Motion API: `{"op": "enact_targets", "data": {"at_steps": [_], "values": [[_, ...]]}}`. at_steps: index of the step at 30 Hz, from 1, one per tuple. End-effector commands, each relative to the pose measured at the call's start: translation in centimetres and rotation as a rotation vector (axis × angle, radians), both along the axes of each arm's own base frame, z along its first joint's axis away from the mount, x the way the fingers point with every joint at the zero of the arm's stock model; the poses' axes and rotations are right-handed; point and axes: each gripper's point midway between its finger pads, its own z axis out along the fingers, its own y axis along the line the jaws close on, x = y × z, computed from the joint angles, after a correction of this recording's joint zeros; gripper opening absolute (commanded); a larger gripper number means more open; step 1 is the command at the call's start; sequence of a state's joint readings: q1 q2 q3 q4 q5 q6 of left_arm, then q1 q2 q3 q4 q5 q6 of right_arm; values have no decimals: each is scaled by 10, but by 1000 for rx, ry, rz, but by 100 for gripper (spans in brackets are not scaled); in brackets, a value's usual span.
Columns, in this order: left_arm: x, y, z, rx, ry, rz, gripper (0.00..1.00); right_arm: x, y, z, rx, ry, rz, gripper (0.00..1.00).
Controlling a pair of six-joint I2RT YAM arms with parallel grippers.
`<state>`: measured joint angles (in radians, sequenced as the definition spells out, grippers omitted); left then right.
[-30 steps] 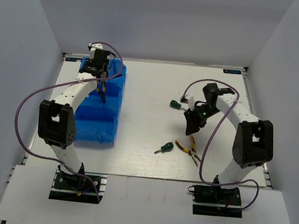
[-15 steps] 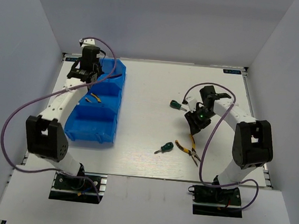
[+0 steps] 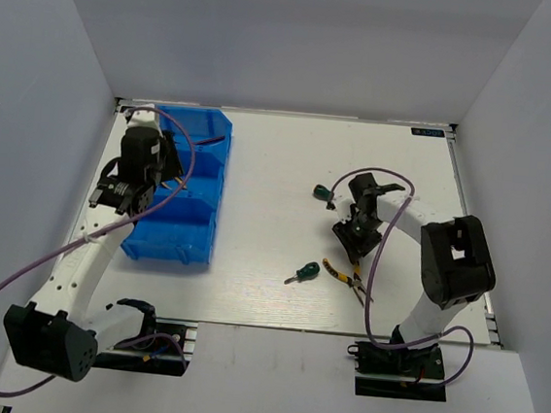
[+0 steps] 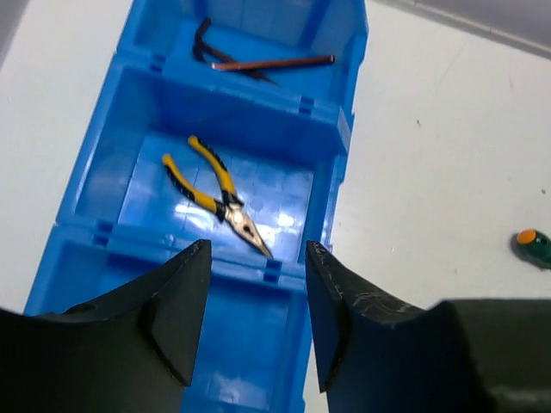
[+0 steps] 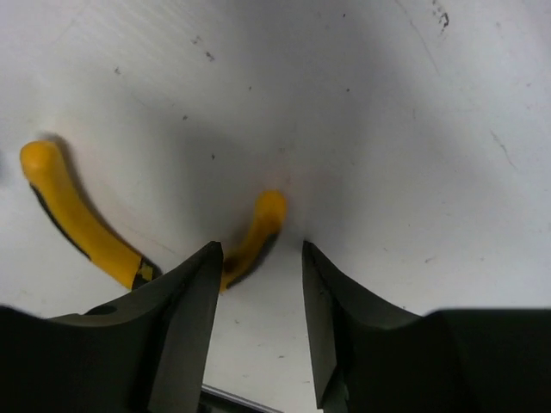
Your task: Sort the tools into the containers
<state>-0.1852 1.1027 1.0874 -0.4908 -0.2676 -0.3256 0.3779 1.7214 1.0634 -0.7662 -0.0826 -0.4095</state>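
Note:
The blue bins (image 4: 340, 138) stand at the left of the table (image 3: 196, 223). A pair of yellow-and-black pliers (image 4: 219, 198) lies in the middle compartment. Dark hex keys (image 4: 250, 60) lie in the far compartment. My left gripper (image 4: 256, 301) is open and empty above the near compartment; it also shows in the top view (image 3: 123, 195). My right gripper (image 5: 261, 292) is open, low over the table, with one handle of the second pliers (image 5: 258, 225) just ahead of its jaws. In the top view these pliers (image 3: 351, 278) lie near the right gripper (image 3: 355, 238).
One green-handled screwdriver (image 3: 300, 272) lies left of the pliers on the table. Another screwdriver (image 3: 322, 193) lies farther back, and its orange-tipped end shows in the left wrist view (image 4: 534, 246). Purple cables loop off both arms. Grey walls enclose the table.
My left gripper let the pliers fall into the middle compartment and drew back toward the near end of the bins. My right gripper came down toward the pliers on the table.

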Motion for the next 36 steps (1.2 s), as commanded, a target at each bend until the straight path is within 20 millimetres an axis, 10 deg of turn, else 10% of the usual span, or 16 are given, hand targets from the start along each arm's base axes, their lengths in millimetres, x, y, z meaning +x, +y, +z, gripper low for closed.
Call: {"op": "enact_targets", "data": {"at_steps": [1, 8, 14, 21, 22, 24, 26, 30, 34, 36], "values": [[-25, -3, -7, -42, 35, -20, 58, 4, -9, -12, -102, -28, -66, 48], [-52, -4, -8, -79, 36, -32, 55, -13, 5, -17, -65, 63, -98, 0], [-61, -5, -1, -94, 19, -37, 55, 32, 37, 34, 94, -68, -19, 0], [-65, -10, 15, -131, -27, -56, 51, 127, 133, 140, 441, -276, 9, 0], [-66, -10, 13, -137, -19, -52, 51, 148, 153, 183, 522, -364, 13, 0], [-67, -9, 15, -137, -17, -52, 51, 166, 179, 184, 577, -367, -8, 0], [-68, -9, 21, -140, -35, -53, 49, 193, 226, 246, 781, -511, 9, 0], [-72, -7, 27, -135, -31, -44, 49, 207, 289, 285, 1045, -601, -2, 0], [-75, -5, 28, -140, -23, -31, 49, 208, 345, 281, 1187, -555, -54, 0], [-77, -5, 33, -154, -35, -26, 48, 209, 367, 321, 1272, -607, -67, 0]]}}
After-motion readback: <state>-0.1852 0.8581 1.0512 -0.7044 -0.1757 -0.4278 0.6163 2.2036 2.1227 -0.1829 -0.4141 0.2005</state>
